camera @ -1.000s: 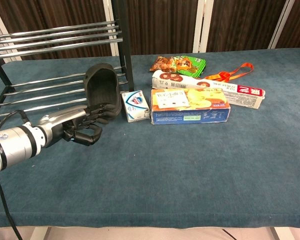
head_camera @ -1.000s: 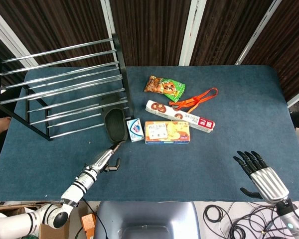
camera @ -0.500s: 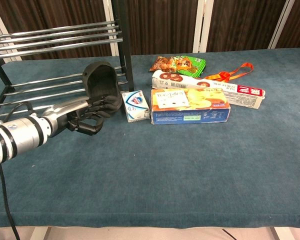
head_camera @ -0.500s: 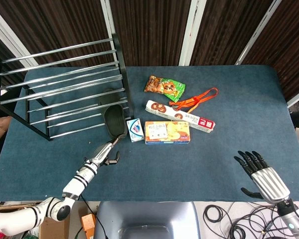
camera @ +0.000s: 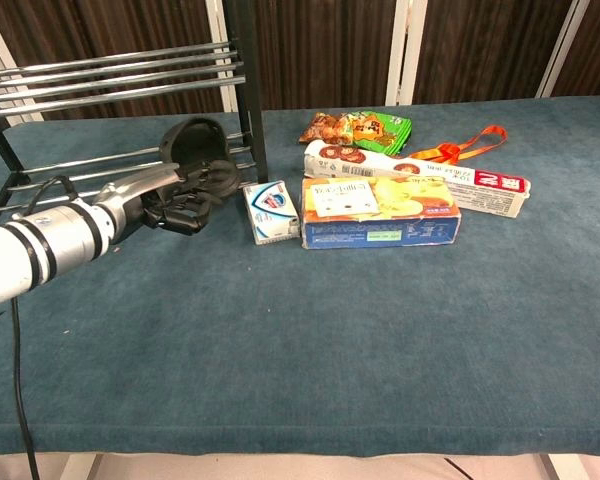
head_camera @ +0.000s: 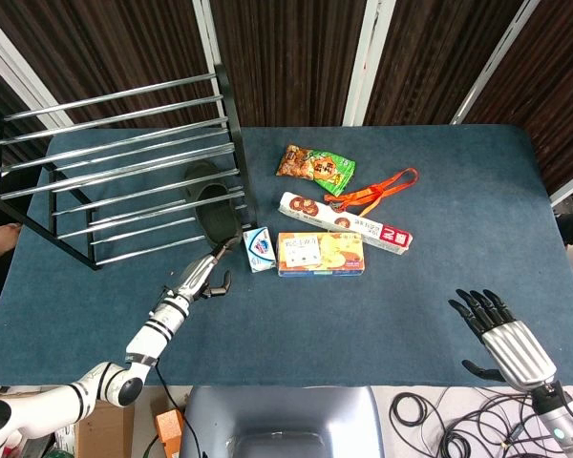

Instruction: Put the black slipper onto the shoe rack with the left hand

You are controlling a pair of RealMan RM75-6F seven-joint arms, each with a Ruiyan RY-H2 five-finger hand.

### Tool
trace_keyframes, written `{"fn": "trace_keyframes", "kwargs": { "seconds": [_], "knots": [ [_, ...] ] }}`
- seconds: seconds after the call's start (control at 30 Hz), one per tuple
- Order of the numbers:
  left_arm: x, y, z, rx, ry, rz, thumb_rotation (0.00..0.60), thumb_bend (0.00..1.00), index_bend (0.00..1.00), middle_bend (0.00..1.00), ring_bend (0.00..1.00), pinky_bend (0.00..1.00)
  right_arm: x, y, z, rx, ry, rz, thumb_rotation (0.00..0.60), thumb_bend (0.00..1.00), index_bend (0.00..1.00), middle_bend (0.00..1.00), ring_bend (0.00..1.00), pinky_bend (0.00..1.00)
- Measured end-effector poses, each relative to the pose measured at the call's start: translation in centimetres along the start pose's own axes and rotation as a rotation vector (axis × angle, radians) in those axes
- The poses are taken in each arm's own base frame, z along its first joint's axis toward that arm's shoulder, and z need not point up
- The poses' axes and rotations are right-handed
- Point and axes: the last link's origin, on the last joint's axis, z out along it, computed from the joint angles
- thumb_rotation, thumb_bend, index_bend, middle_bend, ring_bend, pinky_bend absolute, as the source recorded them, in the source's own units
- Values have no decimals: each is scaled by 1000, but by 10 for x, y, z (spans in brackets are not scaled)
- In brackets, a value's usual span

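My left hand (camera: 185, 192) has its fingers curled on the heel end of the one black slipper (head_camera: 213, 205), which sits tipped up at the front edge of the shoe rack (head_camera: 124, 162), toe under its lower rails; my right hand (head_camera: 501, 339) rests spread and holds nothing, well right of the rack. The slipper looks light, rubbery, a bit flexible, not fragile, so I'd take the heel rim. Count right of the rack: one small carton (head_camera: 259, 248), two biscuit boxes (head_camera: 321, 253), one snack bag (head_camera: 315, 168), one orange strap (head_camera: 377, 190).
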Motion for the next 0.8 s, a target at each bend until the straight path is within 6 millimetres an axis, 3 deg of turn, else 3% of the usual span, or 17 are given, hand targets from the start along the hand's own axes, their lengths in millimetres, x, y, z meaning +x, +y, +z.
{"fn": "trace_keyframes", "kwargs": {
  "seconds": [0.27,0.5,0.63,0.8],
  "knots": [
    [4,-2,7,28,-6,-10,600,688,0,0,0,145,1,0,-1,-3,6,1,600,113,0,0,0,0],
    [3,1,-3,9,-29,39,600,649,0,0,14,196,0,-1,-2,-1,6,-4,600,113,0,0,0,0],
    [5,5,-25,-36,-32,110,600,572,0,14,61,239,2,0,-4,-9,19,1,600,114,0,0,0,0],
    [27,6,-86,-88,21,244,600,570,0,33,59,226,7,3,-8,-43,56,11,600,113,0,0,0,0]
  ]
}}
